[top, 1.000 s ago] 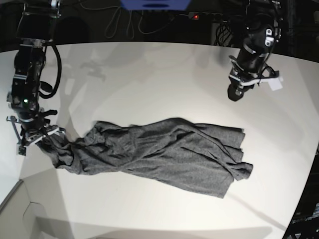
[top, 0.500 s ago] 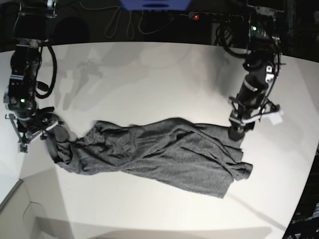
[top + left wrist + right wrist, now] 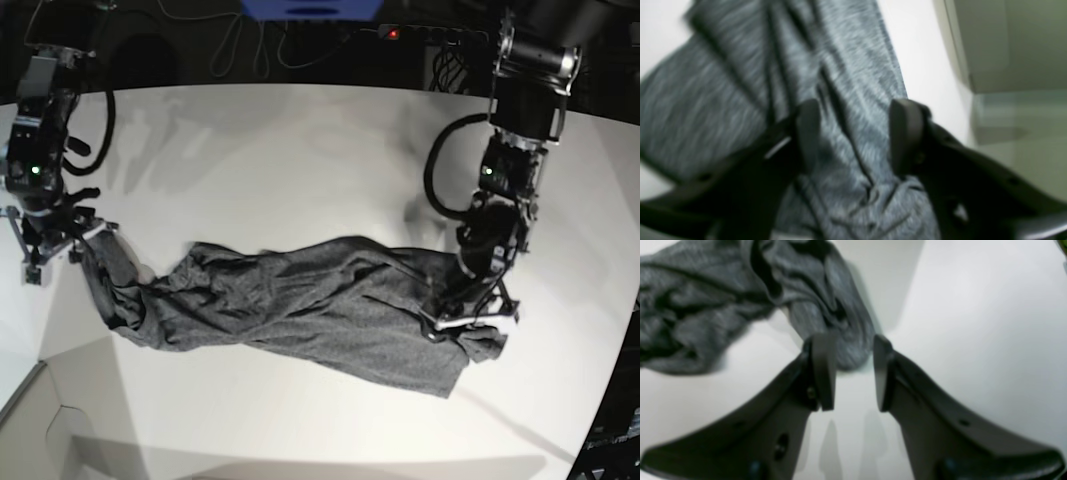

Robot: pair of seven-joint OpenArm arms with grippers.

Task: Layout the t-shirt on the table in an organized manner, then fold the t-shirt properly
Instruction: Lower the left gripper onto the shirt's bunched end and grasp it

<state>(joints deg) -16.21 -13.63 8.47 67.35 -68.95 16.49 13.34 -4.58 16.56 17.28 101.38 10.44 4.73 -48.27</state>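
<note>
A crumpled t-shirt (image 3: 320, 315) is stretched lengthwise across the white table (image 3: 300, 150), with one gripper set at each end.

At the left of the base view, the right gripper (image 3: 62, 240) is held well above the shirt's bunched end; in its wrist view the jaws are seen apart, with a fold of grey cloth lying beyond the fingertips (image 3: 821, 373) and nothing pinched between them. Across the middle, the shirt is twisted into long ridges on the smooth tabletop. At the right, the left arm is bent down steeply and the left gripper (image 3: 470, 310) is lowered over the cloth near its rumpled edge, jaws apart above a ridge of fabric. Behind the table, a dark background with cables (image 3: 250, 45) and a red light (image 3: 393, 33) is seen. Both wrist views are blurred, but the right gripper's pads are seen to be clear of the cloth.
</note>
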